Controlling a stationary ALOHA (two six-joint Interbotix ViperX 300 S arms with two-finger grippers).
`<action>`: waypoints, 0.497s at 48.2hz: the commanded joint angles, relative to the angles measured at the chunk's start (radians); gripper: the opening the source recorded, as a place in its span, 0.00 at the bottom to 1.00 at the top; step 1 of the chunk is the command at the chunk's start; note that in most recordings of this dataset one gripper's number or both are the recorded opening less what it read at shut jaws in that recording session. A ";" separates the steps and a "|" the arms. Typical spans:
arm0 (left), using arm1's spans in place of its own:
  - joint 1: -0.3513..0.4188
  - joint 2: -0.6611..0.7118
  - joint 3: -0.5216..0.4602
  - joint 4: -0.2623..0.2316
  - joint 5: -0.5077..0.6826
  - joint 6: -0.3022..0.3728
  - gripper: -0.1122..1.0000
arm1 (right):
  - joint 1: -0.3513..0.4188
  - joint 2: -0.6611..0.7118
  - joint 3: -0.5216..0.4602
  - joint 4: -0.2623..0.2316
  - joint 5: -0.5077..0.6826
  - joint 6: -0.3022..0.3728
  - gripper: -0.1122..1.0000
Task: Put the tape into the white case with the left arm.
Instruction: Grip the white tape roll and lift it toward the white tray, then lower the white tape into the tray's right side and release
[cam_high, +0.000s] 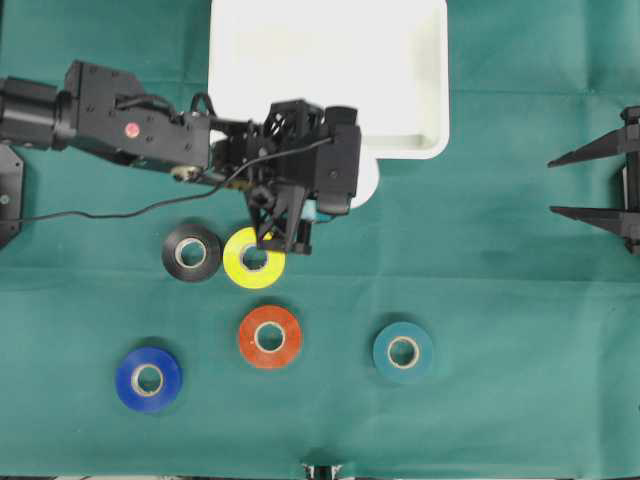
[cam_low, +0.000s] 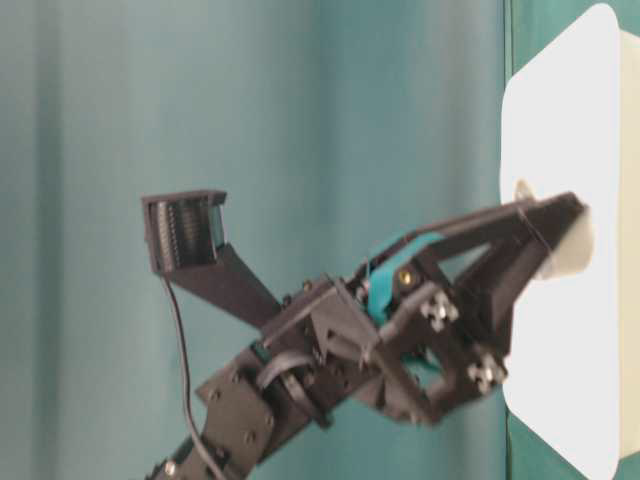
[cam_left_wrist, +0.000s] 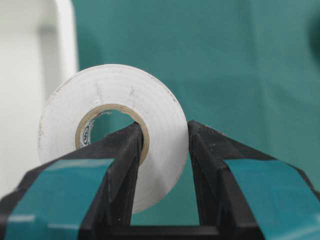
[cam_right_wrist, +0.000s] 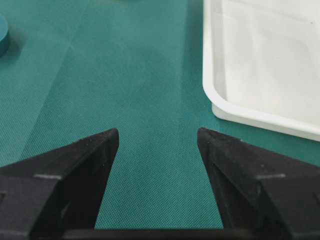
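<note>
Small print inside the white tape roll's (cam_left_wrist: 112, 130) core is too blurred to read

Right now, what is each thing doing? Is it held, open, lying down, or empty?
White tape: held tilted, one finger through its hole.
Left gripper: shut on the white tape.
Right gripper: open, holding nothing.
White case: the part in view is empty.
Yellow tape: flat on the cloth, touching the black tape.
Black tape: flat.
Orange tape: flat.
Blue tape: flat.
Teal tape: flat.
</note>
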 joint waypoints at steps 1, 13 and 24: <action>0.025 0.003 -0.052 0.003 -0.023 0.018 0.34 | 0.000 0.006 -0.012 -0.002 -0.008 0.002 0.98; 0.091 0.097 -0.143 0.003 -0.038 0.041 0.34 | 0.000 0.006 -0.012 -0.002 -0.009 0.002 0.98; 0.132 0.153 -0.198 0.003 -0.040 0.041 0.34 | -0.002 0.006 -0.012 -0.002 -0.009 0.002 0.98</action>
